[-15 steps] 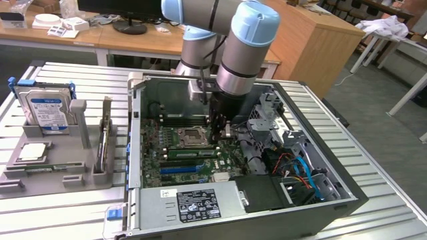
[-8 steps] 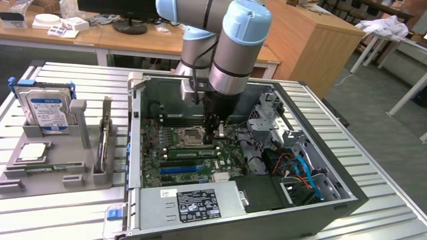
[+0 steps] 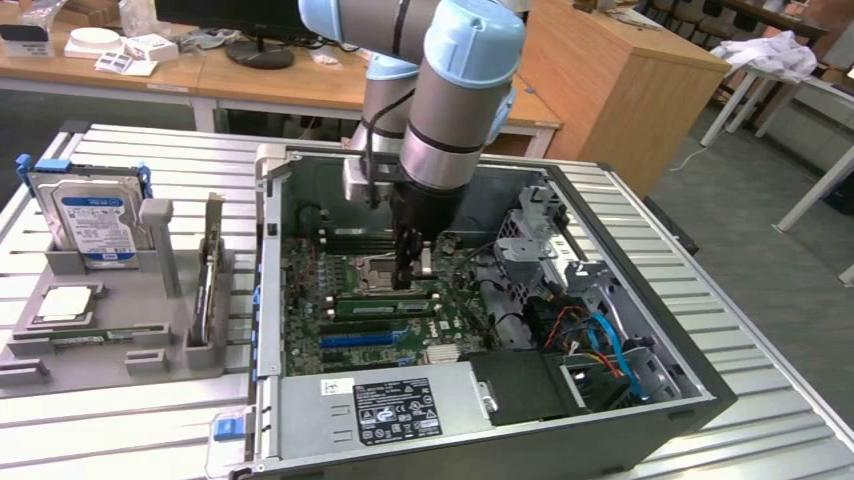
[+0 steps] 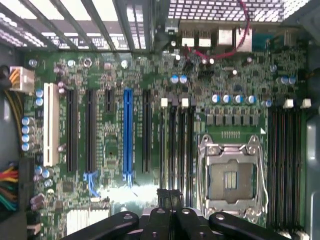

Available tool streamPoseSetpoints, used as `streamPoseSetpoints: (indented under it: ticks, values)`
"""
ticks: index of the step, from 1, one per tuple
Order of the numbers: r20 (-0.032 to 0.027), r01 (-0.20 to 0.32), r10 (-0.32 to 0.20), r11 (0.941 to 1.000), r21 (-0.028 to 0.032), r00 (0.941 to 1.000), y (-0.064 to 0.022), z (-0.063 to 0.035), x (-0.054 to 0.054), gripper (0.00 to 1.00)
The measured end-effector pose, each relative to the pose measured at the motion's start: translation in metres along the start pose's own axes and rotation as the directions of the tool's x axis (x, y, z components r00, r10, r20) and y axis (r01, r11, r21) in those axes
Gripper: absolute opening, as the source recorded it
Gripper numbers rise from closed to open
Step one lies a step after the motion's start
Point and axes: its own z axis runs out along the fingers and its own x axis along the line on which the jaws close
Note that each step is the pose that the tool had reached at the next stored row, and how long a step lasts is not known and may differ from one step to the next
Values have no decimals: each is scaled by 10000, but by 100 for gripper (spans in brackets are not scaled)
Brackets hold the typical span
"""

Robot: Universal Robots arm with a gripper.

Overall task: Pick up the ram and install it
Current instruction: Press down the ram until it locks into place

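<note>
**A:** Exterior view, first entry?

**B:** Black two-fingered gripper (image 3: 411, 266) on the pale-blue and silver arm, lowered into the open grey computer case (image 3: 694, 395) at centre frame. Its fingers are pressed together, with nothing visible between them.

**A:** And the task's piece?

**B:** The ram (image 3: 380, 305), a thin green circuit-board stick, lies along a slot just below the gripper tip. (It looks seated, but I cannot see the latches.)

**A:** Wrist view?

**B:** Gripper (image 4: 170, 196) closed, tips at the end of the black memory slots (image 4: 176, 145), beside the silver processor socket (image 4: 231, 172). I cannot make out the stick there.

**A:** Step?

**B:** My judgement: installing, at the pressing-home stage. That calls for even force straight down along the slot.
</note>
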Motion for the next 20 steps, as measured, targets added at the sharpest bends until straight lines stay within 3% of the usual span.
streamPoseSetpoints:
  ticks: [13,20]
  values:
    - [0,1,-1,10000,2,10000,239,5,2,11]
    - [1,2,-2,10000,2,10000,254,5,3,11]
